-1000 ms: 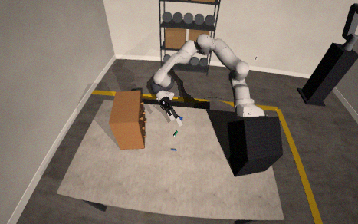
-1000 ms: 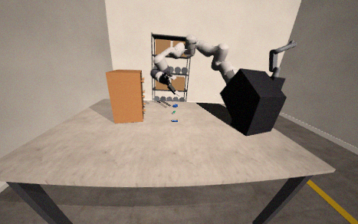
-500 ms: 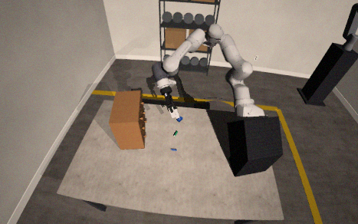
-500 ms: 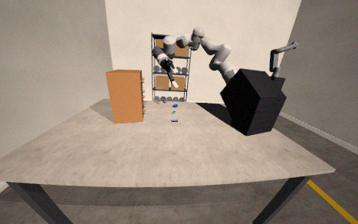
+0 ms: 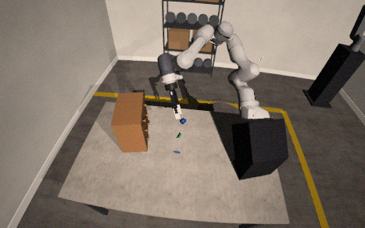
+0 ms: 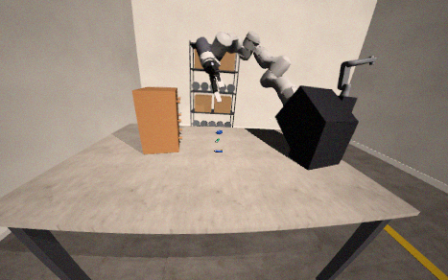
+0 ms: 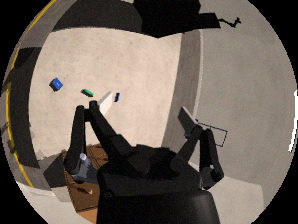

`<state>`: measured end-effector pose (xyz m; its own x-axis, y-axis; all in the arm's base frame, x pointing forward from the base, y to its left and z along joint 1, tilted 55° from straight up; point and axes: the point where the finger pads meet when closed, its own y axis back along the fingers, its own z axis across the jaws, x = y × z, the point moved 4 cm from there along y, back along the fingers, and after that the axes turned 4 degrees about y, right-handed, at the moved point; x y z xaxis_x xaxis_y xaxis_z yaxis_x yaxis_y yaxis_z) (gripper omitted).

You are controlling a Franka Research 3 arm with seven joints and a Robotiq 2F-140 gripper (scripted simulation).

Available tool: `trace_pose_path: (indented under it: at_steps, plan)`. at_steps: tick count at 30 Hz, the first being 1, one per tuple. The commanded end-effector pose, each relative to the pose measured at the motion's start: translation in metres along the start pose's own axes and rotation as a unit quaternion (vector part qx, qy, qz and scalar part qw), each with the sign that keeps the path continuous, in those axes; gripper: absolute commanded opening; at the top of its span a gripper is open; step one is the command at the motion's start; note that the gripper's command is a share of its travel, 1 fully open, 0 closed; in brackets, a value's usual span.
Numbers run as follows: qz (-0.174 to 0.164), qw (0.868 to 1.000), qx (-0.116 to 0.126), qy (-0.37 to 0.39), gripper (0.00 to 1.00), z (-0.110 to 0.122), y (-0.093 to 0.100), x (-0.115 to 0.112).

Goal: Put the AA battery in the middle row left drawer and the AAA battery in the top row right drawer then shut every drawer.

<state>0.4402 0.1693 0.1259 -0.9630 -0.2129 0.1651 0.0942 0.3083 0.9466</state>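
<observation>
Orange-brown, the small upright chest of drawers (image 5: pixel 130 125) (image 6: pixel 156 121) (image 7: pixel 85 192) stands on the pale table (image 5: pixel 167 183) (image 6: pixel 205 192) (image 7: pixel 145 65); the black two-fingered gripper (image 5: pixel 177 111) (image 6: pixel 219 91) (image 7: pixel 146 105) hangs above, spread wide and grasping nothing; a small green cylinder (image 5: pixel 179 136) (image 6: pixel 217 140) (image 7: pixel 88 93) lies between two blue objects, apart from the chest.

Open tabletop (image 5: pixel 167 183) (image 6: pixel 215 192) stretches to the near edge. Toward the far edge, three small items between the orange chest (image 5: pixel 130 125) (image 6: pixel 157 120) and black block (image 5: pixel 259 144) (image 6: pixel 316 127) interrupt the gap.
</observation>
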Motion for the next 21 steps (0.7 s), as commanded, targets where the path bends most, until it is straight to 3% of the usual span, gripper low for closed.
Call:
trace_pose_path:
  at_steps: [1,2,3,8,9,12,13,16,17,20,21]
  plan:
    - [-0.01,0.997,0.027,-0.068,1.0,-0.001,0.004,0.003]
    - [-0.01,0.997,0.027,-0.068,1.0,-0.001,0.004,0.003]
    - [-0.03,0.995,0.066,-0.068,1.0,0.007,0.013,0.007]
    - [-0.03,0.995,0.066,-0.068,1.0,0.007,0.013,0.007]
    - [-0.047,0.991,0.106,-0.066,1.0,0.017,0.021,0.012]
    - [-0.047,0.991,0.106,-0.066,1.0,0.017,0.021,0.012]
    - [-0.065,0.985,0.144,-0.065,1.0,0.025,0.029,0.017]
    - [-0.065,0.985,0.144,-0.065,1.0,0.025,0.029,0.017]
    - [-0.081,0.978,0.18,-0.063,1.0,0.034,0.036,0.022]
    - [-0.081,0.978,0.18,-0.063,1.0,0.034,0.036,0.022]
    - [-0.096,0.971,0.212,-0.062,1.0,0.041,0.042,0.026]
